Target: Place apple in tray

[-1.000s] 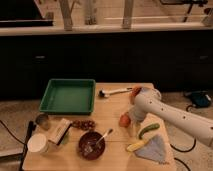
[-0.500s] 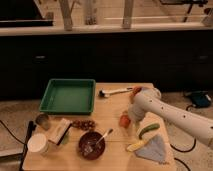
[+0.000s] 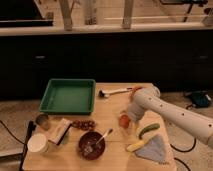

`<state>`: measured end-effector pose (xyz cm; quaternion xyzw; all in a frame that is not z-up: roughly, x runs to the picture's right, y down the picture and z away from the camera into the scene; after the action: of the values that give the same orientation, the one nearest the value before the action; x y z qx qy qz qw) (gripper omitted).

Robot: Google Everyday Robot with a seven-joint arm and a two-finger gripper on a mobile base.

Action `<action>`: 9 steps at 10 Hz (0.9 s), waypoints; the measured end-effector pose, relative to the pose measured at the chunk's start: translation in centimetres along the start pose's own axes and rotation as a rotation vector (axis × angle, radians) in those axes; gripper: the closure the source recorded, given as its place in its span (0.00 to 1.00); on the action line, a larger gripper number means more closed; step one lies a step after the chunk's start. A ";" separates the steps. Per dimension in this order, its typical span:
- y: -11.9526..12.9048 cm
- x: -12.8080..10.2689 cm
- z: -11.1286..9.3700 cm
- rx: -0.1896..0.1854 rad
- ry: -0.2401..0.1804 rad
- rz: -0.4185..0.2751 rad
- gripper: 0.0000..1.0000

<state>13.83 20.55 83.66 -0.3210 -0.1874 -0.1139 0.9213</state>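
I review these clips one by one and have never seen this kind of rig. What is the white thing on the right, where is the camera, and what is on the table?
The white tube is a robot arm on a mobile base, ending in a two-finger gripper. One camera looks down at the wooden table from the front. The gripper is low at the apple, right of centre; whether it grips it is unclear. The green tray, the apple's destination, sits empty at the back left. Also there: a brown bowl with a spoon, a cucumber, a banana, a white cup and a brush.
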 end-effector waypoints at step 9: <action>0.4 -0.5 -1.0 0.001 -0.010 -0.052 1.00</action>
<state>13.79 20.31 82.54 -0.3160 -0.2006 -0.1359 0.9173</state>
